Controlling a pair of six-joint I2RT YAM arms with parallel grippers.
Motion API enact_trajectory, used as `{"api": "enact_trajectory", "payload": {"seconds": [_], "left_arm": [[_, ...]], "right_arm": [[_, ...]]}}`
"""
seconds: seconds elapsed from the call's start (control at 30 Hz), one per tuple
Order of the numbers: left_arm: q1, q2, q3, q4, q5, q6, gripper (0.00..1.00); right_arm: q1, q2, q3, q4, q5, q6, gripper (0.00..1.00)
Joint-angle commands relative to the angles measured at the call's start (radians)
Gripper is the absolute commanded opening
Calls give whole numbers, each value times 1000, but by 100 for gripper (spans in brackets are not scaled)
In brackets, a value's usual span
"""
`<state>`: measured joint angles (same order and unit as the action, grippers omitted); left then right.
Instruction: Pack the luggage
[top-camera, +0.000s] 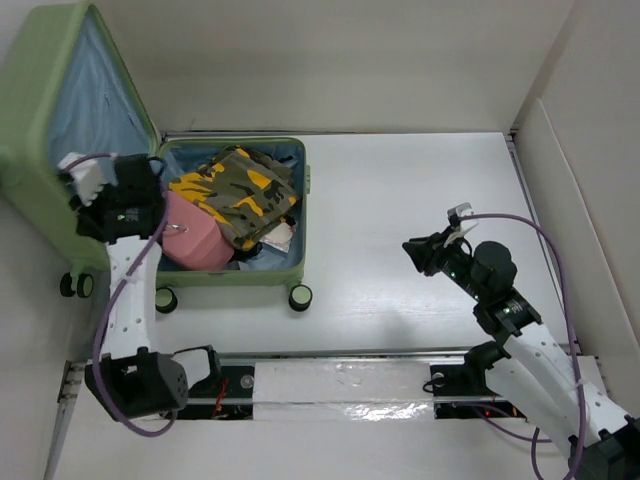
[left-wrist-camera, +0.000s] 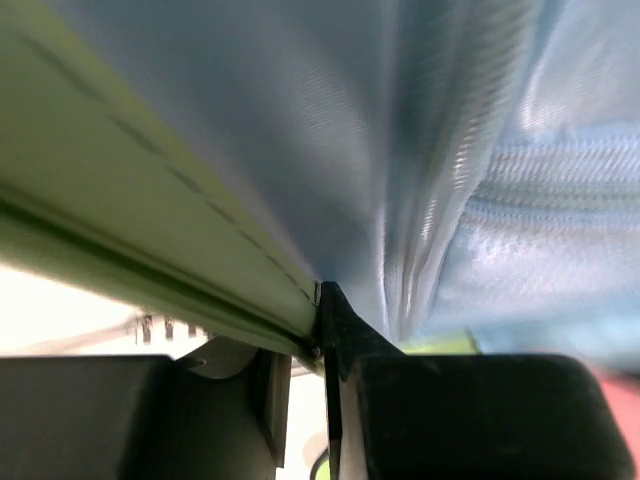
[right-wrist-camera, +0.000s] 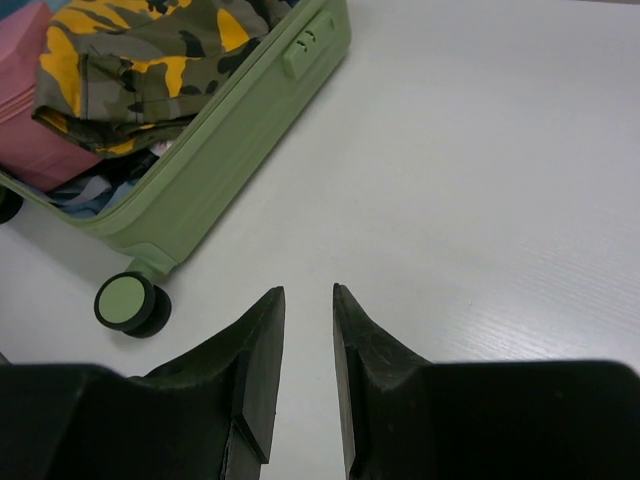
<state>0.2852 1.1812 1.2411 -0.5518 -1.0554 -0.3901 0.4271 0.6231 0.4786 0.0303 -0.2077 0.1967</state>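
The left gripper (top-camera: 100, 205) sits at the near edge of the raised lid. Its wrist camera shows something the overhead view cannot: a black finger (left-wrist-camera: 340, 340) with its tip right against the lid's pale green rim, where the shell meets the light blue lining. A thin strip of white shows between the two fingers, but they most likely pinch the rim. The right gripper (right-wrist-camera: 308, 300) hovers over bare table (top-camera: 420, 180), well apart from the case. Its fingers stand only a narrow slit apart and hold nothing. The luggage (top-camera: 230, 272) lies at the table's far left — the base flat, the lid upright against the left wall with its lining facing the base. The overhead view gives the whole layout. A yellow-green camouflage garment (top-camera: 235, 195) is heaped on top, a pink pouch (top-camera: 195, 240) is tucked at the near left, and bits of other clothing show under them. The right wrist view adds detail lost from above — a small lock block (right-wrist-camera: 305, 45) on the side wall and a black wheel with a green hub (right-wrist-camera: 128, 303) resting on the table.
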Motion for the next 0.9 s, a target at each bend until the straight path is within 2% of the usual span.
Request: {"api": "enact_trajectory", "payload": {"seconds": [0.0, 0.07, 0.1, 0.13, 0.2, 0.27, 0.3, 0.33, 0.4, 0.43, 0.47, 0.5, 0.53, 0.57, 0.6, 0.63, 0.73, 0.8, 0.83, 0.87], "left_arm": [[-333, -52, -52, 61, -153, 111, 0], [-491, -97, -84, 55, -265, 120, 0], [-633, -107, -101, 30, -294, 105, 0], [-694, -126, -107, 11, -308, 94, 0], [-802, -124, -103, -230, -314, -135, 0], [-895, -109, -121, -354, -258, -215, 0], [-938, -107, -143, -361, -240, -202, 0], [-1065, -115, -152, -323, -227, -153, 0], [-1208, -62, -128, -368, -200, -173, 0], [-1336, -36, -118, -381, -184, -164, 0], [-1407, -2, -108, -396, -170, -159, 0], [-1482, 27, -67, -411, -166, -162, 7], [-1555, 91, -48, -416, -166, -155, 22], [-1668, 125, -33, -433, -195, -162, 60], [-1708, 159, 21, -476, -212, -217, 74], [-1730, 232, 62, -552, -218, -295, 81], [-1778, 247, 144, -583, -212, -319, 82], [-1778, 219, 207, -560, -224, -337, 78], [-1778, 178, 228, -538, -230, -334, 75], [-1746, 151, 245, -437, -226, -253, 70]], "right_arm": [[18, 18, 32, 46, 16, -2, 32], [18, 30, 32, 52, 14, -2, 32], [18, 39, 32, 56, 19, -2, 32], [18, 44, 31, 57, 24, -2, 32], [18, 58, 26, 72, 34, 4, 32], [18, 73, 18, 85, 37, 13, 32], [18, 82, 18, 92, 37, 12, 32], [18, 101, 18, 92, 40, 12, 33], [18, 116, 25, 85, 62, 9, 33], [18, 125, 25, 85, 71, 9, 36], [18, 128, 23, 86, 79, 10, 38], [18, 132, 23, 86, 94, 10, 40], [18, 133, 20, 88, 102, 12, 43], [27, 138, 20, 88, 109, 17, 45], [27, 138, 20, 88, 123, 17, 46], [27, 141, 18, 88, 126, 17, 46], [27, 136, 22, 73, 165, 20, 46], [27, 118, 17, 68, 197, 27, 45], [27, 110, 9, 71, 202, 32, 35], [27, 104, 2, 77, 206, 44, 25]]}}
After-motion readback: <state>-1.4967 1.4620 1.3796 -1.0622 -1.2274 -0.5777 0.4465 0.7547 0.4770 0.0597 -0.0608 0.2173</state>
